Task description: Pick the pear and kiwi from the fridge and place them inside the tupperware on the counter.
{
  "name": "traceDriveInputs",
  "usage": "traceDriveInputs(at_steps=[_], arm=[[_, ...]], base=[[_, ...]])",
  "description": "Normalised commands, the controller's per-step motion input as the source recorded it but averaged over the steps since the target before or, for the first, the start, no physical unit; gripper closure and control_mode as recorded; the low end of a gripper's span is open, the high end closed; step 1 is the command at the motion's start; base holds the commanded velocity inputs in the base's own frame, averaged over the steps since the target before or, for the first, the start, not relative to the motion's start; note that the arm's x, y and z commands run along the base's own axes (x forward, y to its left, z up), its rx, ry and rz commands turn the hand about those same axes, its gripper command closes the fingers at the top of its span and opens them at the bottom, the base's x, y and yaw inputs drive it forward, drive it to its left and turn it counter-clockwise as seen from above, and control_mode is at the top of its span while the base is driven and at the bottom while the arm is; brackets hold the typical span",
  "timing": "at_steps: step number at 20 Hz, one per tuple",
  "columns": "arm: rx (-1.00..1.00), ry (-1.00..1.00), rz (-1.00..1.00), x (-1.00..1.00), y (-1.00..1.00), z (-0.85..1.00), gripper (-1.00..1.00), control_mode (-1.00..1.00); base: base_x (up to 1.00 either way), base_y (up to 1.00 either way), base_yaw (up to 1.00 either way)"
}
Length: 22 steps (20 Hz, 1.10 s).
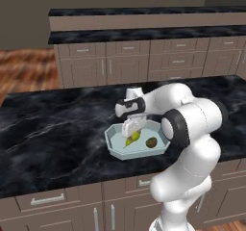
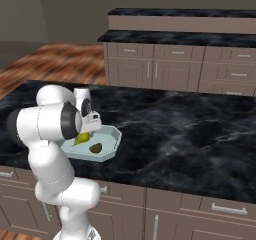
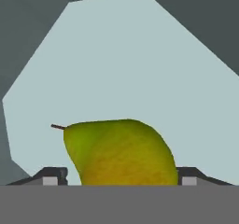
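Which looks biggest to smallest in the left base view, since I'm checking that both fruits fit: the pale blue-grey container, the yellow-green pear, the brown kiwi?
1. Pale blue-grey octagonal plastic tupperware, clearly largest.
2. Yellow-green pear, partly hidden by the claw, so its rank is unsure.
3. Brown oval kiwi, about the size of the pear's visible part.

In the hand view the pear's (image 3: 122, 153) lower part was cut off at the bottom, between the pincer (image 3: 119, 177) tips. In the left base view the pincer hid much of the pear; whether its fingers touched it could not be told.
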Motion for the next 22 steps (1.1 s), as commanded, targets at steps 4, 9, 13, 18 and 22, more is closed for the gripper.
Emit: traceDriveInputs(at_steps=[4,9,13,18,22], arm=[[0.00,-0.02,-0.04,-0.23,0.00,0.23,-1.00,-1.00],[0.00,-0.01,-0.16,-0.31,0.00,0.43,-1.00,-1.00],[0.00,0.00,-0.16,-0.27,0.00,0.66,-1.00,-1.00],[0.00,0.00,-0.18,-0.32,0.00,0.63,-1.00,-1.00],[0.00,-0.11,-0.21,-0.51,0.00,0.63,-1.00,-1.00]], base=[[0.00,0.00,0.00],[0.00,0.00,0.00],[0.00,0.00,0.00],[0.00,0.00,0.00],[0.00,0.00,0.00]])
